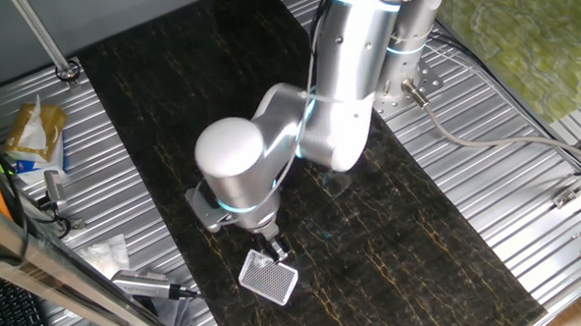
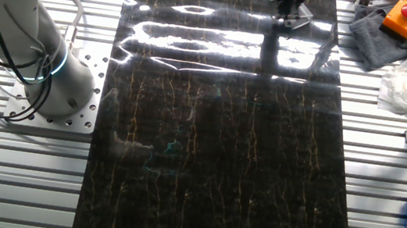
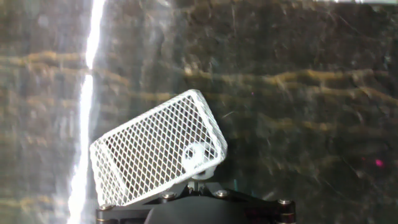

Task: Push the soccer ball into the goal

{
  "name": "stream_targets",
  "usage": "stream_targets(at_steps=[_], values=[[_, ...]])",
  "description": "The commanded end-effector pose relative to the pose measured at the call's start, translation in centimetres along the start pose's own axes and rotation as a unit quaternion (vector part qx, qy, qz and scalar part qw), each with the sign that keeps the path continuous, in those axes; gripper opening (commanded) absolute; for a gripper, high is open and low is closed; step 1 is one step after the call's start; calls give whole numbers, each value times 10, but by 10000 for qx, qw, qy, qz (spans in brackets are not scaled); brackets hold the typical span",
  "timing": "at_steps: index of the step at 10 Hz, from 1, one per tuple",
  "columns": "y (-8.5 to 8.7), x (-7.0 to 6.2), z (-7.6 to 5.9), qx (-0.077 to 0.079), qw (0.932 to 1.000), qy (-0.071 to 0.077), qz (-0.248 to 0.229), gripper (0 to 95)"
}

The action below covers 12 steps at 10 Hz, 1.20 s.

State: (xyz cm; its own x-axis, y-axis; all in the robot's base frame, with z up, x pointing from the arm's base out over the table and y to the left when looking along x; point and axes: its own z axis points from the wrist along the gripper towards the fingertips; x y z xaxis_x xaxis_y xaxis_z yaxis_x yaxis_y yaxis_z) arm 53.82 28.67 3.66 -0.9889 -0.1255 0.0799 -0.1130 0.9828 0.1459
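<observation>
The soccer ball (image 3: 198, 155) sits inside the goal (image 3: 155, 149), at its 10 o'clock corner. The fingers (image 1: 275, 248) are closed; pressing on could shove the light goal across the surface (image 1: 392, 237).

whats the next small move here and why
Probably just a short lift straight away. In the hand view the soccer ball already sits inside the goal, right ahead of the gripper, so pushing further would likely shove the goal itself.
</observation>
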Motion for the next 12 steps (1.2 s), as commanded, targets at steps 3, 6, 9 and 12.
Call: stream_targets(at_steps=[3, 6, 9, 12], values=[[2, 7, -2, 24, 10000, -30, -64, 0], [-3, 23, -1, 65, 9998, -77, -171, 0], [-9, 29, -4, 72, 9998, -78, -180, 0], [-23, 36, -7, 61, 9996, -88, -255, 0]])
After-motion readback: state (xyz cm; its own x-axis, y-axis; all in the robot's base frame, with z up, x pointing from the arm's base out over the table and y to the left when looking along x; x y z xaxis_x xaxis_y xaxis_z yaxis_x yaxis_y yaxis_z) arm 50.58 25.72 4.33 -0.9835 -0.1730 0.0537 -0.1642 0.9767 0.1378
